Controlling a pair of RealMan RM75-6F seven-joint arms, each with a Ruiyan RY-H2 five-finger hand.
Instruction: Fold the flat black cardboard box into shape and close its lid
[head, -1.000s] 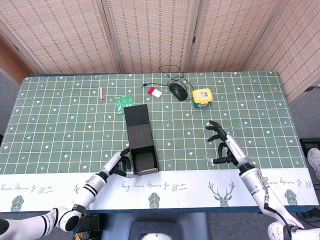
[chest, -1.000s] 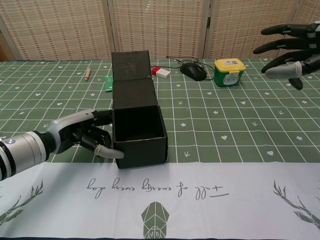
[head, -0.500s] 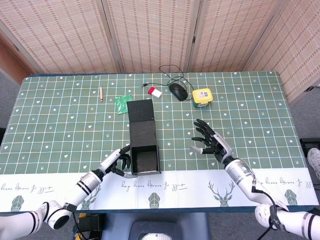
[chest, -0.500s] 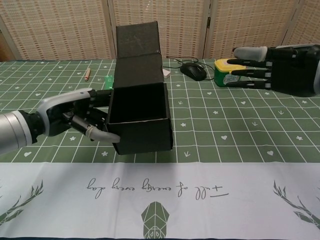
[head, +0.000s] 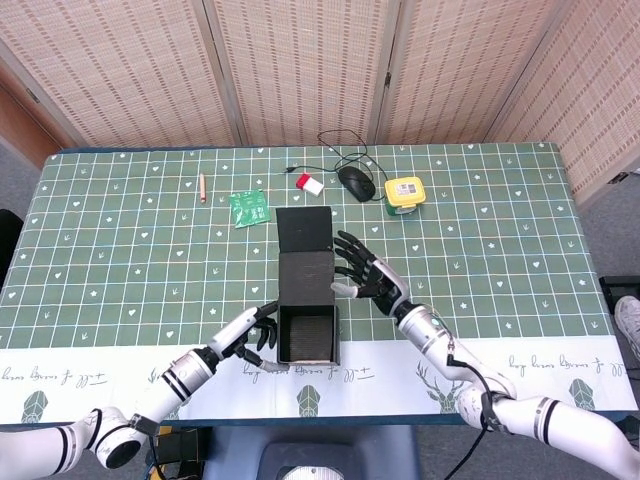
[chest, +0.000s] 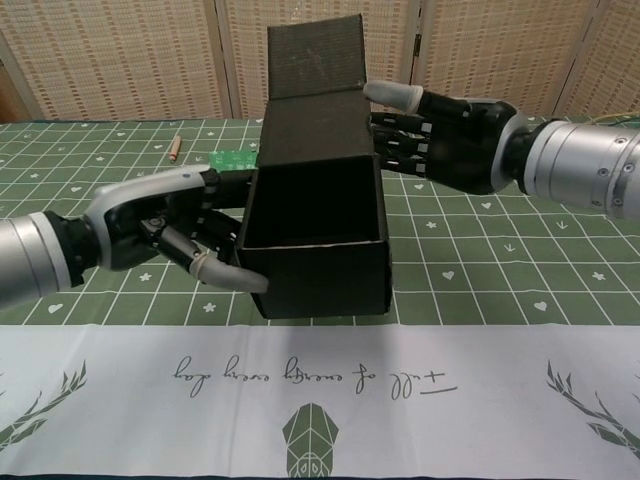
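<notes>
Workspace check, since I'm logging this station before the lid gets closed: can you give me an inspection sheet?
Surface: table under a green grid-pattern cloth with a white front border.
Job's things: black box folded into shape, lid flap open.
Clutter: pencil, green packet, red-and-white eraser, yellow container.
Hands: left hand touches the box's left side; right hand rests against its right side.
Cables: mouse with its cord looping behind.
Surroundings: woven folding screens.
</notes>
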